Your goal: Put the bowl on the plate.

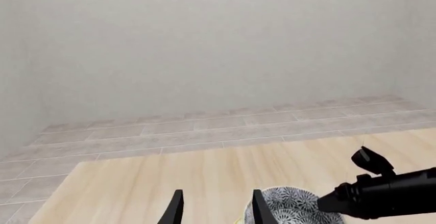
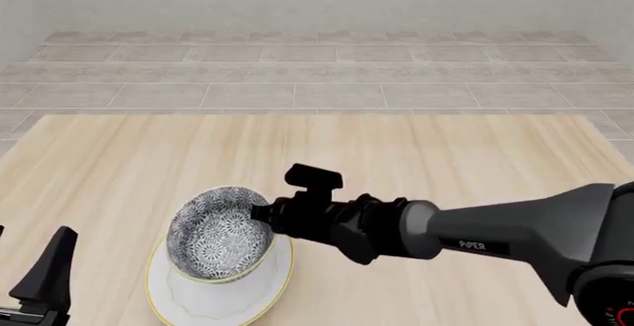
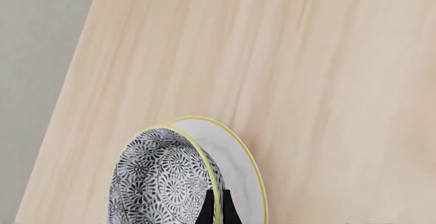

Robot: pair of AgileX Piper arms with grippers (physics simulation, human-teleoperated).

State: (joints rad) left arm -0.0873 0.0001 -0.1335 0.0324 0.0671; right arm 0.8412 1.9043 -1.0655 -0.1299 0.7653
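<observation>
Right claw (image 3: 216, 206) pinches the tilted bowl's (image 2: 218, 233) rim over the plate (image 2: 223, 292); left claw (image 1: 214, 208) gapes wide.

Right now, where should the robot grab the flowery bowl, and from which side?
By its thin rim, coming in from the right. The bowl is deep and round, too wide to pinch across, and it sits tilted over the plate with its right edge nearest the right gripper. That gripper's jaws already straddle the rim there, one inside and one outside, which looks like a firm hold.

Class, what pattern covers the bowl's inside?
Dense dark-grey and white floral pattern on the bowl, clearest in the right wrist view.
</observation>
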